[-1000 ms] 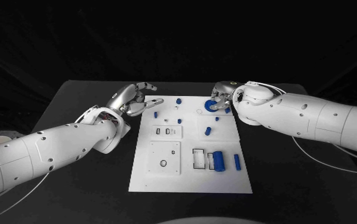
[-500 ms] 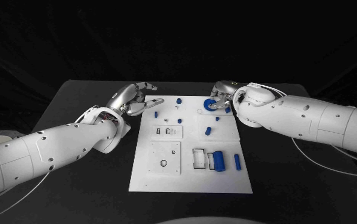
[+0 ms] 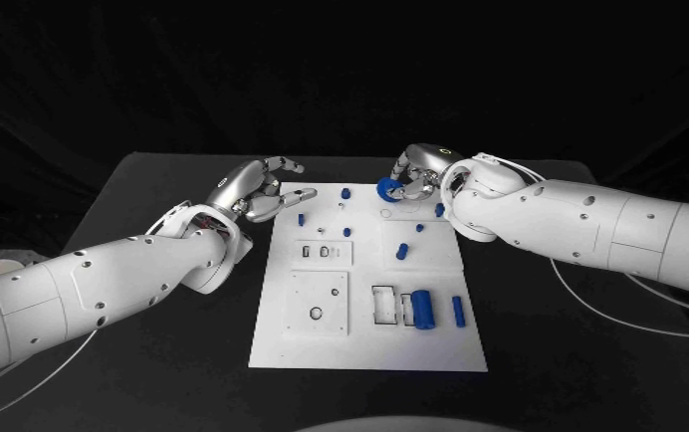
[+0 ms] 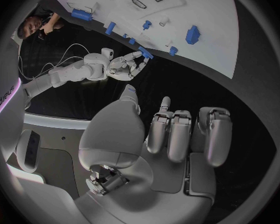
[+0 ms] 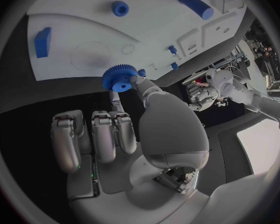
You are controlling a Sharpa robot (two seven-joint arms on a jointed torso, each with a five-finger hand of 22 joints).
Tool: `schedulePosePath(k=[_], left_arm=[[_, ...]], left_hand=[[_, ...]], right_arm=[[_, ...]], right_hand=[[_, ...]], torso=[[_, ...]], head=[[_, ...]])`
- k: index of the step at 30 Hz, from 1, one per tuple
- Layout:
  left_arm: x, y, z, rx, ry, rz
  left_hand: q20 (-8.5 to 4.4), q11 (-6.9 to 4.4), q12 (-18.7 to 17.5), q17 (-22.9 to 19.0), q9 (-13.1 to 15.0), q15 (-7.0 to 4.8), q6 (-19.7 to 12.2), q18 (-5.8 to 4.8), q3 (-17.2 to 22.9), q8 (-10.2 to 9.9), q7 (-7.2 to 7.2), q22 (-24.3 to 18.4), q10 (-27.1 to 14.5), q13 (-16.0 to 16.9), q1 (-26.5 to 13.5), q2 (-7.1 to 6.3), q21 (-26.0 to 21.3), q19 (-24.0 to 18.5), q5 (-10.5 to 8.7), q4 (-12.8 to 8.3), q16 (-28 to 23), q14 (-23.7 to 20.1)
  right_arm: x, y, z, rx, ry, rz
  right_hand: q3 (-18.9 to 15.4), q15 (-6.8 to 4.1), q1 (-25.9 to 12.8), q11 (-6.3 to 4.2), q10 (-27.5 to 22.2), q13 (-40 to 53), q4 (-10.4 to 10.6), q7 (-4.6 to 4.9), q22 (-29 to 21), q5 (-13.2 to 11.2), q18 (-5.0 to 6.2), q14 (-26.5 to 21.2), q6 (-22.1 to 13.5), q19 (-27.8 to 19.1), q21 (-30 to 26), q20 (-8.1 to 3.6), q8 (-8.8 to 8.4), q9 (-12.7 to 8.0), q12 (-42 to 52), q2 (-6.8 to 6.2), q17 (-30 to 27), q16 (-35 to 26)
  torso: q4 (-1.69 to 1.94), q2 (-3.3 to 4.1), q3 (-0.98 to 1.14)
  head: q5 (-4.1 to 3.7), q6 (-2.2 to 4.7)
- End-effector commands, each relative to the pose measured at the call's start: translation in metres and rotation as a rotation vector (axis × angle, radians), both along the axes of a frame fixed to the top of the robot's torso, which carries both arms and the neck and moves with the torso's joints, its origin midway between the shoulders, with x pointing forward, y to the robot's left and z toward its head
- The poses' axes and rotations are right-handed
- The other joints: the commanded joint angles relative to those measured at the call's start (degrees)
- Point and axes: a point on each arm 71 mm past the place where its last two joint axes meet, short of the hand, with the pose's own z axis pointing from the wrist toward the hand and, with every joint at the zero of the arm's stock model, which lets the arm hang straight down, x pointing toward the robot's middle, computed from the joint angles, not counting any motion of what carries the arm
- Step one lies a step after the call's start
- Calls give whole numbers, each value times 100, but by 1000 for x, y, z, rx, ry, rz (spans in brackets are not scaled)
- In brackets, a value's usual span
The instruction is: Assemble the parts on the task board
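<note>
Right hand (image 3: 416, 179) raised over the far right corner of the task board (image 3: 367, 347), pinching a blue toothed gear (image 3: 387, 190) between thumb and a finger, other fingers curled beneath; gear lifted off the board in the right wrist view (image 5: 119, 77). Left hand (image 3: 256, 191) poised at the far left corner of the board, holding nothing, fingers loosely parted. Flat white plate with rectangular recesses and round holes. Smooth blue cylinder (image 3: 422, 310) lying near the near right edge, slim blue bar (image 3: 458, 313) just beside it. Small blue pegs (image 3: 346, 194) standing along the far edge. Bare black table (image 3: 560, 352) on both sides of the board.
</note>
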Motion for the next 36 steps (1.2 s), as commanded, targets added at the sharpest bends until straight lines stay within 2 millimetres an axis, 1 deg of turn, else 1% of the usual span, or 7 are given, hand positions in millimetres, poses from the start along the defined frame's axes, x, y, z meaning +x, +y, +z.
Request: schedulePosePath(k=[1, 8, 11, 14, 17, 19, 36], left_arm=[[0, -2, 1, 1, -8, -11], [1, -3, 1, 2, -10, -12], [1, -3, 1, 2, -11, -12], [1, -3, 1, 6, -13, -12], [0, -3, 1, 10, -19, -14], [0, -3, 2, 11, -22, -15], [-2, -2, 3, 11, -29, -14]], left_hand=[[35, 27, 15, 1505, 1, 30, 57, -42, -32, -26, 123, 1509, 595, 1506, -1, 70, 14, 592, -4, 2, 15, 595], [37, 27, 15, 1505, 1, 31, 61, -42, -35, -29, 123, 1509, 595, 1506, 0, 73, 14, 592, -4, 2, 15, 595], [37, 27, 15, 1505, 1, 31, 61, -42, -35, -29, 123, 1509, 595, 1506, 0, 73, 14, 592, -4, 2, 15, 595], [37, 27, 15, 1505, 1, 31, 61, -42, -35, -29, 123, 1509, 595, 1506, 0, 73, 14, 592, -4, 2, 15, 595], [41, 28, 15, 1505, 1, 33, 86, -42, -46, -36, 122, 1509, 595, 1506, 9, 83, 14, 592, -4, 1, 15, 595], [42, 28, 15, 1505, 2, 33, 89, -42, -47, -37, 121, 1509, 595, 1506, 10, 83, 14, 592, -4, 1, 15, 595], [43, 28, 15, 1505, 2, 33, 97, -42, -51, -40, 121, 1509, 595, 1506, 13, 85, 14, 592, -4, 0, 15, 595]], right_arm=[[-1, 13, 3, 38, -3, 32], [-5, 42, 5, 36, 17, 103], [-6, 55, 6, 24, 17, 133], [-5, 64, 6, 14, 15, 153], [-5, 71, 4, 2, 9, 171], [-5, 76, 3, -9, 2, 182], [-4, 94, -15, -83, 13, 211]], right_hand=[[31, 14, -29, 37, 600, 1509, -26, -84, 1510, 11, -38, 597, 114, 611, 26, -8, -15, -13, 16, -40, 1506, 23], [60, 44, -26, 59, 600, 1509, -47, -64, 1510, -23, -38, 597, 55, 611, 26, 16, -92, -47, 16, -36, 1506, 23], [64, 48, -26, 63, 600, 1509, -52, -60, 1510, -31, -38, 597, 48, 611, 26, 20, -104, -52, 16, -37, 1506, 23], [67, 51, -25, 65, 600, 1509, -55, -57, 1510, -37, -38, 597, 43, 611, 26, 23, -112, -55, 16, -38, 1506, 23], [70, 62, -39, 75, 600, 1509, -53, -45, 1510, -61, -38, 597, 27, 611, 26, 32, -138, -66, 16, -36, 1506, 23], [69, 66, -44, 78, 600, 1509, -53, -42, 1510, -70, -38, 597, 22, 611, 26, 35, -146, -69, 16, -37, 1506, 23], [81, 106, -56, 105, 600, 1509, -77, -13, 1510, -179, -38, 597, -42, 611, 26, 72, -238, -106, 16, -44, 1506, 23]], torso=[[2, -3, 0], [17, 0, 2], [9, -3, 1], [-1, -5, -1], [18, -1, -5], [13, 3, -3], [2, 4, -2]], head=[[-5, -16], [-13, -15], [6, -24], [1, -24], [-40, -23], [-20, -21], [5, -56]])
